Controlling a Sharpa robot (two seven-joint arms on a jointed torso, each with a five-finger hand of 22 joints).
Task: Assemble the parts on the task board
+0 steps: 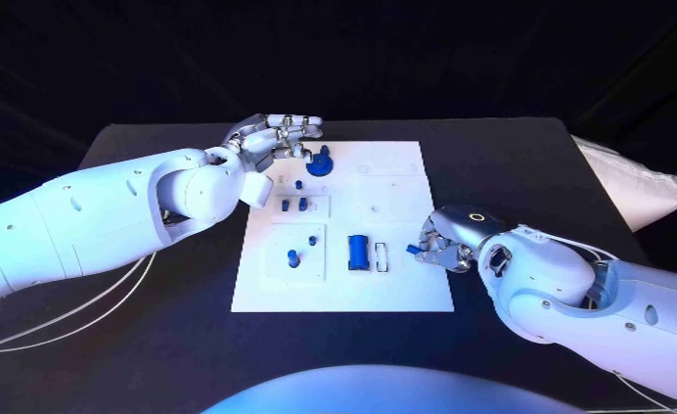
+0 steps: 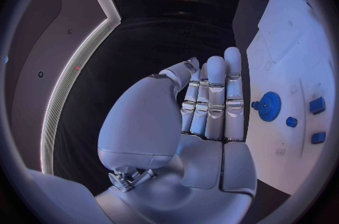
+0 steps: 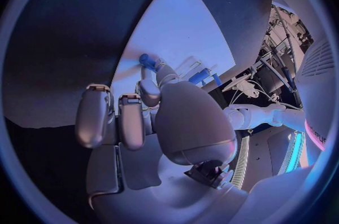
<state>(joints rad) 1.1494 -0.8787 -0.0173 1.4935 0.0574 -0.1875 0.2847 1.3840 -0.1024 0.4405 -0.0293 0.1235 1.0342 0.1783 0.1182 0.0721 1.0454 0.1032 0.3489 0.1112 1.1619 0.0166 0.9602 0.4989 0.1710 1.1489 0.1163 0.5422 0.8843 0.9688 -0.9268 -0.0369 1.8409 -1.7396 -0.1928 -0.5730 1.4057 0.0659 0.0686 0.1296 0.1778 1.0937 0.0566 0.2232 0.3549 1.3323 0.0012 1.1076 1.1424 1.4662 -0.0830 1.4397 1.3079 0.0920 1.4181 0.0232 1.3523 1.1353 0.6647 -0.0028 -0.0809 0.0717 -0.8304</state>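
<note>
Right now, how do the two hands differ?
The left hand sits at the board's far left corner beside the blue gear, fingers straight and together, holding nothing. The right hand sits at the board's right edge, nearer the robot, fingers curled, pinching a small blue part. Both are silver, on white arms.

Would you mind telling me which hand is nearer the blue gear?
Left. The left hand sits just beside the gear at the board's far end; the right hand is at its near right edge.

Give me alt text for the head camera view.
A white task board lies on a black table; the right hand pinches a small blue part at its edge, while the left hand hovers by a blue gear.
</note>
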